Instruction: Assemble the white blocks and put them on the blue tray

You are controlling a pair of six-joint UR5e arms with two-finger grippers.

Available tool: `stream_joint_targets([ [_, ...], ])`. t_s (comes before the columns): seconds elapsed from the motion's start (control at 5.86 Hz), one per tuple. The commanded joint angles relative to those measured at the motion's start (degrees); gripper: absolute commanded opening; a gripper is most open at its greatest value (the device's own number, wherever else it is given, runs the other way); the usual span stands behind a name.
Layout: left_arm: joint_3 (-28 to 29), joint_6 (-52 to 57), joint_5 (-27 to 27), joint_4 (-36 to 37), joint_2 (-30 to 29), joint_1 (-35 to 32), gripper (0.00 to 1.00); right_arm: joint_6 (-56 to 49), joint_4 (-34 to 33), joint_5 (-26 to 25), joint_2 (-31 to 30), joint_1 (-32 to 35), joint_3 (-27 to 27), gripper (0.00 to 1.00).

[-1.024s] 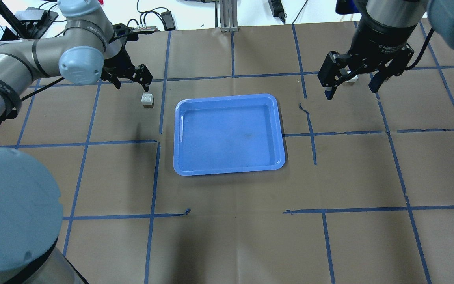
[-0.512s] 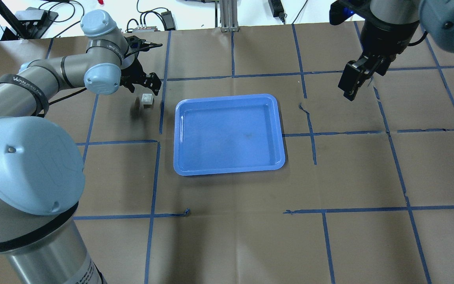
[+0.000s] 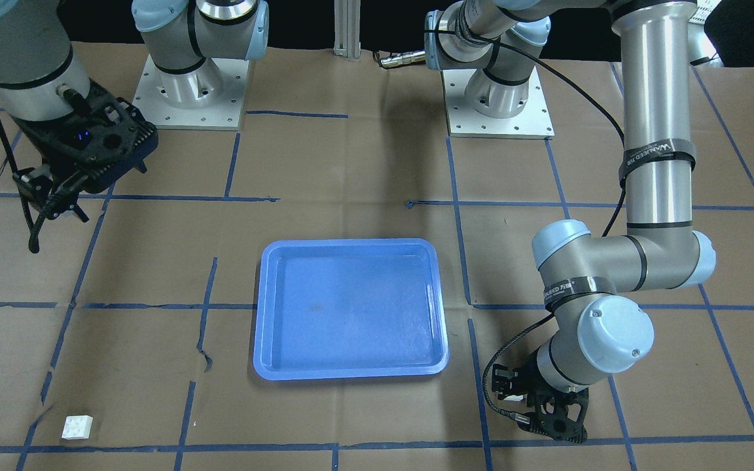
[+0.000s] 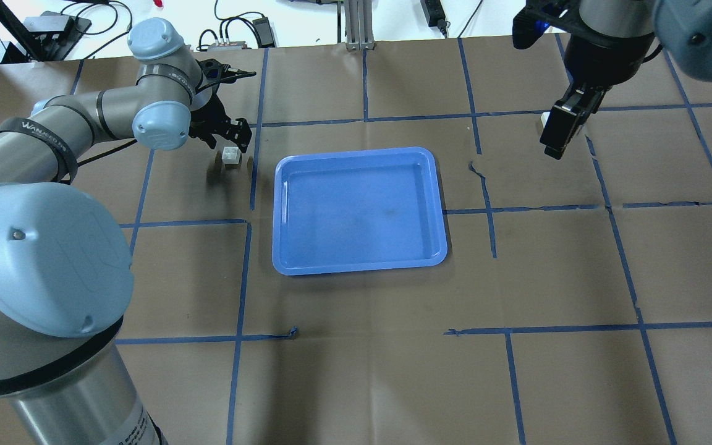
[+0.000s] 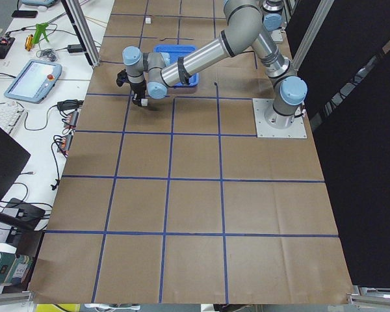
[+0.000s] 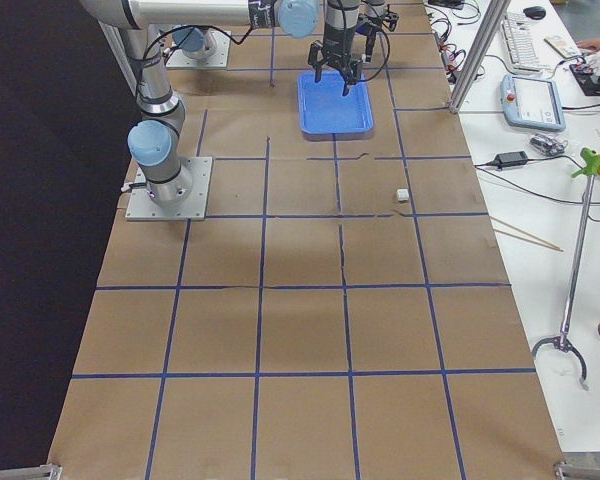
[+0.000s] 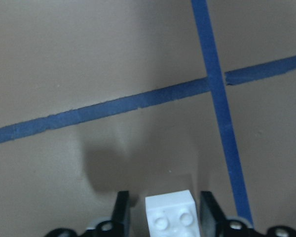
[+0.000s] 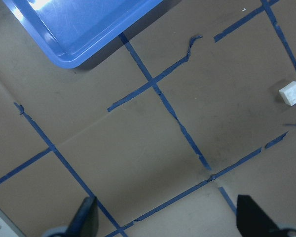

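One white block [image 4: 230, 156] sits on the table just left of the blue tray [image 4: 359, 210]. My left gripper [image 4: 230, 146] is open and low over it. In the left wrist view the block [image 7: 170, 216] lies between the two fingers [image 7: 121, 213], apart from both. The other white block [image 8: 291, 92] lies far off on the right side, also seen in the front view [image 3: 77, 426]. My right gripper [image 4: 558, 148] is open, empty and high above the table, near that block. The tray [image 3: 351, 307] holds nothing.
Brown paper with a blue tape grid covers the table. Torn tape ends stick up right of the tray [image 4: 474, 168] and in front of it [image 4: 294, 332]. Cables and an aluminium post [image 4: 356, 25] lie beyond the far edge.
My left gripper has come down and now straddles the left block. My right gripper has turned about its axis and moved a little sideways.
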Motion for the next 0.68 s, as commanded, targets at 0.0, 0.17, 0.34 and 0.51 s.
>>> stream_joint_targets([
  [0.0,0.2,10.4,0.0,-2.0,0.6,0.0,0.13,-13.0,-0.9,4.0,6.6,-5.0,-5.9,1.00],
  [0.17,0.2,17.1,0.0,-2.1,1.3,-0.3,0.11,-19.0,-0.8,4.7,11.6,-5.9,-11.1,1.00],
  [0.34,0.0,25.7,0.2,-4.2,3.4,-3.0,0.10,-26.6,-0.9,5.4,15.3,-7.4,-15.5,1.00],
  [0.51,0.1,38.6,0.1,-5.7,4.4,-6.3,0.11,-32.5,-1.2,9.2,19.1,-9.4,-18.4,1.00],
])
